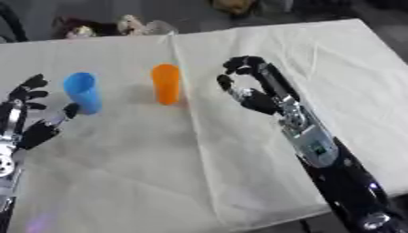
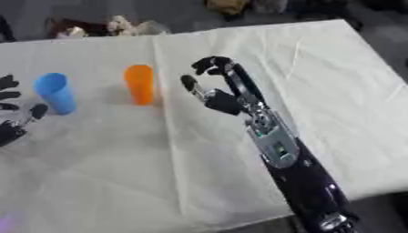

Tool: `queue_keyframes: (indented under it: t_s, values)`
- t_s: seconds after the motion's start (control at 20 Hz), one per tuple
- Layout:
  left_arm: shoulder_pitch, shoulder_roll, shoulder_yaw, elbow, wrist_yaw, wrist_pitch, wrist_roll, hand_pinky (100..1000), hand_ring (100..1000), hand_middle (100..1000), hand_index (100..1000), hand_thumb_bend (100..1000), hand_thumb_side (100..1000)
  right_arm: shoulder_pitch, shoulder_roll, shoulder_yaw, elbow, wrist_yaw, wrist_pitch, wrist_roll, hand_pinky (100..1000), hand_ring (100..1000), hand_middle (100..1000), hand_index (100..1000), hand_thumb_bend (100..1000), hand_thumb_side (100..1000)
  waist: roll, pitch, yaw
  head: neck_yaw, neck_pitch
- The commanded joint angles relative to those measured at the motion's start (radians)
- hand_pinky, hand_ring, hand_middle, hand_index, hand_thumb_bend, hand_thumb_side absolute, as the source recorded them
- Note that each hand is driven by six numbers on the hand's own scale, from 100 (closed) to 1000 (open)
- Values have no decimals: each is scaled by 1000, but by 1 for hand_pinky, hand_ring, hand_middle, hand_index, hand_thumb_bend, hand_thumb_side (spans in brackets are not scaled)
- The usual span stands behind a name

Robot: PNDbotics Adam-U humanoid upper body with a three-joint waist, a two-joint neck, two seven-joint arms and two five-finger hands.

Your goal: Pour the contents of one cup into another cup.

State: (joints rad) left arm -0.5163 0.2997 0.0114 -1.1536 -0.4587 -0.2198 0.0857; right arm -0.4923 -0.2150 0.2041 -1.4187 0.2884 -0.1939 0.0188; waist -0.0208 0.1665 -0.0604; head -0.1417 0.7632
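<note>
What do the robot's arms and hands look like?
Both hands, the right hand and the left hand, are black with slim fingers. The right arm has a silver wrist with a small green spot, then a glossy black forearm. The left arm also shows silver.

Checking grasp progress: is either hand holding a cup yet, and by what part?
Nothing is held. The right hand is open beside the orange cup, apart from it; the left hand is open near the blue cup.
</note>
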Motion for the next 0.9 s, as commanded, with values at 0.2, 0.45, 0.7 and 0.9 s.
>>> queue_keyframes:
  t_s: [0.2,0.45,0.7,0.9]
  values:
    - [-76,29,-17,67,-25,-21,8,688,787,808,948,703,637,-17,-4,0,-24,-7,-2,6,816,903,603,739,396,664,0,-13,-10,10,-6]
    - [-115,32,-21,116,-39,-29,16,685,784,803,946,700,643,-20,-2,2,-24,-9,-3,8,816,903,602,738,391,668,0,-8,-22,15,-12]
    - [-135,37,-23,147,-44,-29,18,668,771,792,946,686,662,-20,-3,3,-23,-11,-3,9,816,903,602,738,390,672,0,-5,-29,16,-11]
    - [-145,38,-23,164,-44,-29,19,661,764,784,945,683,667,-21,-1,4,-23,-11,-4,10,816,903,602,738,389,673,1,-3,-32,17,-14]
